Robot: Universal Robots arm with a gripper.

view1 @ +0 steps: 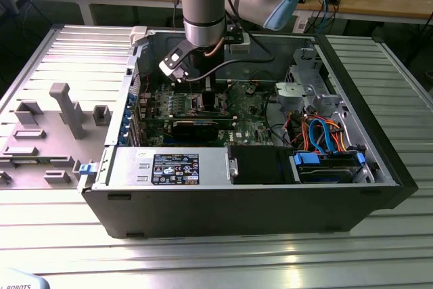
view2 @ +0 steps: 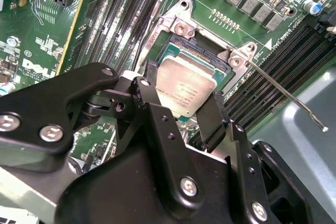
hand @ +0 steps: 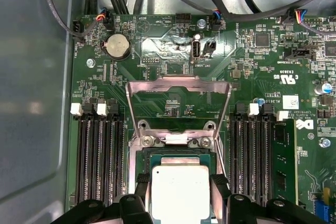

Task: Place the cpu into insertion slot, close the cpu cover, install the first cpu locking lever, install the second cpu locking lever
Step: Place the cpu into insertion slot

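Down in the open computer case (view1: 379, 167), upper centre of the exterior view, the claw (view1: 208, 93) is clenched on the cpu (view2: 186, 88), one finger (view2: 150, 90) against each side edge. The chip hangs squarely over the insertion slot (view2: 181, 52). Beyond the slot, the cpu cover (hand: 178, 81) stands open.
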